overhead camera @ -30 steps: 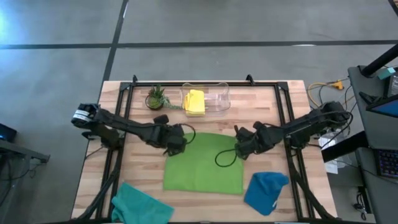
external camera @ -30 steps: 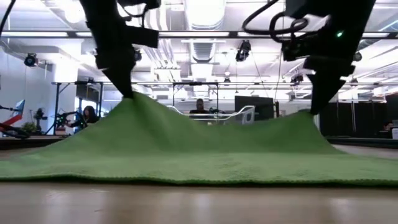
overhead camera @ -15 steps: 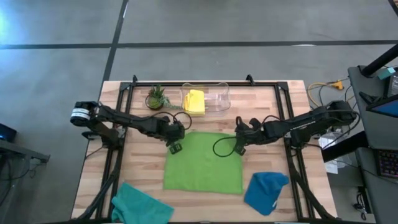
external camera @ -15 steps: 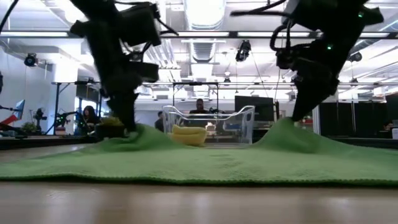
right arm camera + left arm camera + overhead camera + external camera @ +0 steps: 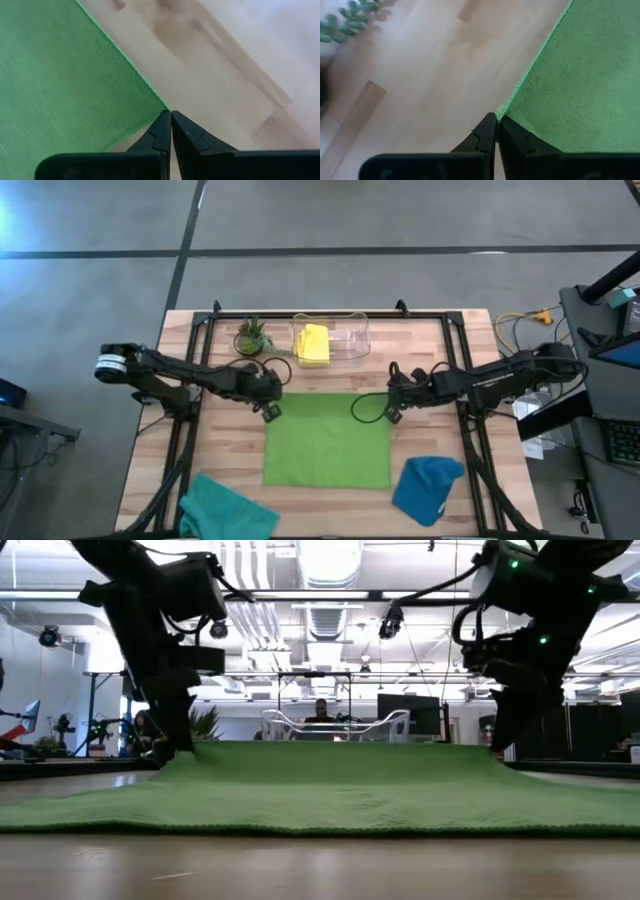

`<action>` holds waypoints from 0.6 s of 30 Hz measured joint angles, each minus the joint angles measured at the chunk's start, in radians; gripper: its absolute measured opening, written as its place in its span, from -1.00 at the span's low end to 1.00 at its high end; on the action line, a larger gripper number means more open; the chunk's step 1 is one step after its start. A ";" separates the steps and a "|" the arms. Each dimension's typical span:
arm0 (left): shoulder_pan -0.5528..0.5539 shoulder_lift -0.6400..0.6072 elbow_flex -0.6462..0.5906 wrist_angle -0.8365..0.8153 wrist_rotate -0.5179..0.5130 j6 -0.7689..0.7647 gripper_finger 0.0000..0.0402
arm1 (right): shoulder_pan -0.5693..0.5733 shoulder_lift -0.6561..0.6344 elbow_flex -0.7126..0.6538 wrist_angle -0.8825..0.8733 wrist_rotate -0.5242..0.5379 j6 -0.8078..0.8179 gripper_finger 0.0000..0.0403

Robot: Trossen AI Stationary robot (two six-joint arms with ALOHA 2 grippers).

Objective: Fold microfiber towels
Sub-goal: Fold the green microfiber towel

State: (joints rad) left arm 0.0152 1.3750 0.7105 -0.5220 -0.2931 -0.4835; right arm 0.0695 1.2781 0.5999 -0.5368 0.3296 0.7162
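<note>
Teal towel (image 5: 225, 510) crumpled at the near left corner of the tabletop (image 5: 150, 450), hanging over the near edge. Bare wood between it and the left arm.

Left claw (image 5: 269, 411) sits at the far left corner of the lime green towel (image 5: 327, 440), fingers together, pinching that corner; the wrist view shows the tips meeting right on the hem. Potted plant (image 5: 250, 336) just beyond it, apart.

Green towel lies spread flat mid-tabletop, edges straight and roughly square to the tabletop. Open wood on both of its sides and a strip in front.

Clear bin (image 5: 331, 340) at the far edge, yellow towel (image 5: 314, 344) folded inside at its left end.

Right claw (image 5: 391, 413) at the far right corner of the green towel, fingers together, clamped on the corner tip.

Blue towel (image 5: 428, 488) bunched near the right front, just beside the green towel's near right corner.
</note>
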 joint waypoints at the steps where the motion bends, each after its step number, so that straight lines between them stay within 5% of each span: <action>1: 0.004 0.001 0.000 0.003 -0.015 0.000 -1.00 | -0.010 0.000 0.000 0.002 0.003 -0.001 -0.96; 10: 0.055 0.002 -0.002 0.042 -0.057 0.073 -0.93 | -0.105 0.000 0.000 -0.002 -0.001 -0.018 -0.95; 18: 0.111 -0.023 -0.003 0.041 -0.121 0.099 -0.40 | -0.153 -0.001 0.025 0.002 -0.006 -0.051 -0.67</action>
State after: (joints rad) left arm 0.1262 1.3518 0.7078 -0.4808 -0.4144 -0.3848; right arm -0.0837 1.2770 0.6244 -0.5351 0.3238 0.6656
